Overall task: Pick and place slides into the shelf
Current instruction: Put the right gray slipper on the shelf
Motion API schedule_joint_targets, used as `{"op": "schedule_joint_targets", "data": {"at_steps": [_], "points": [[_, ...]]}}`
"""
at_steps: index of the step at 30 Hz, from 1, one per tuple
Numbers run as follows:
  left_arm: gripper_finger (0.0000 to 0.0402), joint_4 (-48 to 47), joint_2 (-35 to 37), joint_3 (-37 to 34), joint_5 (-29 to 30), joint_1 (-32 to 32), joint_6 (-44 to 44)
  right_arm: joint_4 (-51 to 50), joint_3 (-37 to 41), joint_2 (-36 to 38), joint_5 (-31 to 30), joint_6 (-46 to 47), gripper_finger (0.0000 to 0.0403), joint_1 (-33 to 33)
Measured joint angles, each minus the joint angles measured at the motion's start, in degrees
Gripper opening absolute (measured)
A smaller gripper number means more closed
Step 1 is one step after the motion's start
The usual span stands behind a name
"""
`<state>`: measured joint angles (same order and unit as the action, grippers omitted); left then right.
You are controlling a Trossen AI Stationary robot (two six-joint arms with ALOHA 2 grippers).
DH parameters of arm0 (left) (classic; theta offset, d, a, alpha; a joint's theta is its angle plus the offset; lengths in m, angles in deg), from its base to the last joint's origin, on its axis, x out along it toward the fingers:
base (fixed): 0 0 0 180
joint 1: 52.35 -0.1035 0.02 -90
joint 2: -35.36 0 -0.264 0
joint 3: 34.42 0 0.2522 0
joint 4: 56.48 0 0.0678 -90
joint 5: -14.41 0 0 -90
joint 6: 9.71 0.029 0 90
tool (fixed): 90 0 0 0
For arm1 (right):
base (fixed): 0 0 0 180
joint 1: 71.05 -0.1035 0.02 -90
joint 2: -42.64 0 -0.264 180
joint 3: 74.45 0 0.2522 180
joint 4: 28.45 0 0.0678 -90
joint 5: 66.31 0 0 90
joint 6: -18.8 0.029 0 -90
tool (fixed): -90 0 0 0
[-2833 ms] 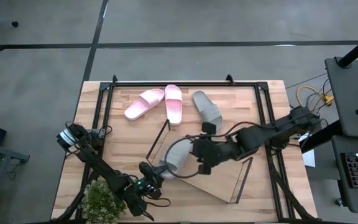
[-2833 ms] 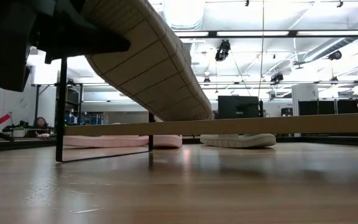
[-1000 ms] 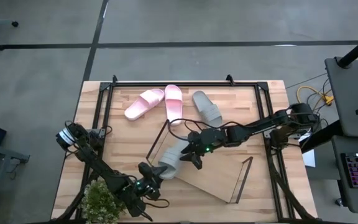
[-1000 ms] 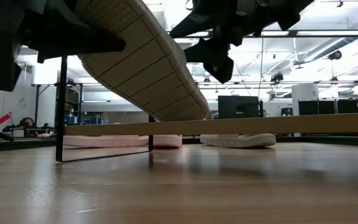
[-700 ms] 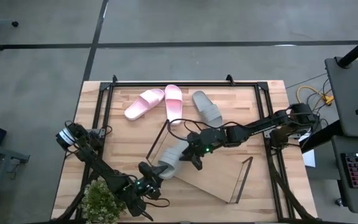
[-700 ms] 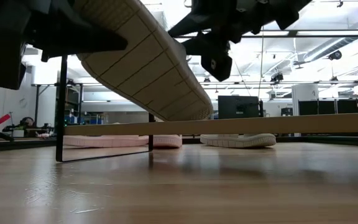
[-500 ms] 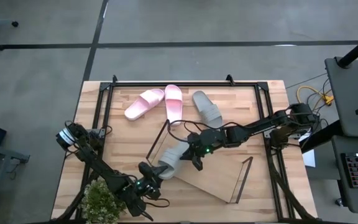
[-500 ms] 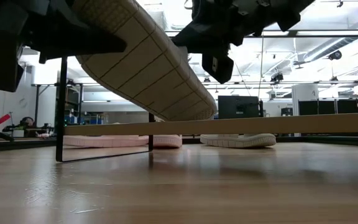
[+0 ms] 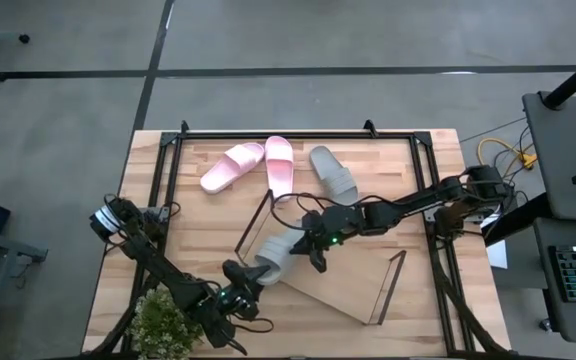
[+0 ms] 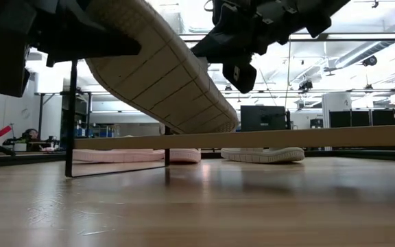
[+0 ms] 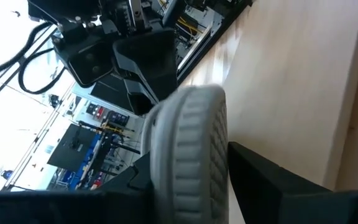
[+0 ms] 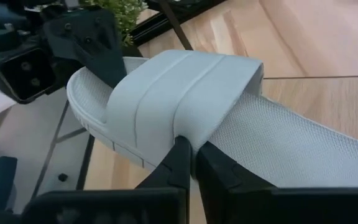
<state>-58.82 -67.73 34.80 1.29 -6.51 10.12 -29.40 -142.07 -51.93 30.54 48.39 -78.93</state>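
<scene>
A grey slide (image 9: 278,255) hangs tilted between both grippers over the left corner of the shelf (image 9: 353,285), a light-wood board lying askew on the table with wire frames at its short ends. My left gripper (image 9: 248,278) is shut on the slide's near end. My right gripper (image 9: 313,250) is shut at the wide ribbed strap (image 12: 179,93). Seen from the low view, the slide's sole (image 10: 163,68) slopes down toward the board (image 10: 286,139); whether its low end rests there I cannot tell. My left gripper pinches the slide's near end (image 12: 82,93), one finger (image 12: 104,59) on the footbed by the strap and the other under the sole. That end is raised clear of the table and the slide slopes down away from it. My right gripper's shut fingertips (image 12: 182,152) lie against the strap's side where it joins the footbed (image 12: 188,134), coming from the table's right. Whether any of the strap is caught between them I cannot tell.
Two pink slides (image 9: 233,165) (image 9: 280,165) and another grey slide (image 9: 333,172) lie on the tabletop near its far edge. A small green plant (image 9: 163,325) stands at the near left corner. Dark frame rails (image 9: 168,180) run along the table's sides.
My right gripper has shut its fingers at the strap's side after moving down. The slide's low end has shifted slightly toward the shelf board.
</scene>
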Motion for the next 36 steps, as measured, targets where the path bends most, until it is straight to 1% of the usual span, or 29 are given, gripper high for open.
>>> {"op": "schedule_joint_targets", "data": {"at_steps": [2,9,15,21,26,29,32,36], "points": [[0.0140,0.0,0.1,0.3,0.1,0.5,0.1,-0.3,0.1,0.0,-0.3,0.0,0.0008,0.2],[0.0140,0.3,0.7,5.0,0.2,2.6,0.6,-0.9,0.3,-0.3,-1.1,0.0,0.0008,0.3],[0.0140,0.0,0.9,6.6,0.1,3.1,0.6,-0.6,0.5,-0.3,0.2,0.0,0.0008,0.2],[0.0140,0.0,2.1,10.4,0.5,3.3,2.1,-0.3,0.0,-0.3,0.6,-0.1,0.0008,0.2],[0.0140,0.1,6.8,13.8,3.6,3.3,3.0,-0.2,-0.8,0.3,1.6,-1.6,0.0008,-0.2],[0.0140,0.1,11.0,14.9,4.0,3.3,3.0,-0.4,-1.8,1.3,2.6,-3.1,0.0008,-0.3],[0.0140,1.1,15.6,16.0,4.1,3.3,2.9,-1.0,-2.3,2.4,5.8,-5.2,0.0008,-0.3],[0.0140,4.4,21.4,16.2,4.1,3.4,2.8,-9.9,-4.4,3.8,10.5,-10.8,0.0008,1.1]]}}
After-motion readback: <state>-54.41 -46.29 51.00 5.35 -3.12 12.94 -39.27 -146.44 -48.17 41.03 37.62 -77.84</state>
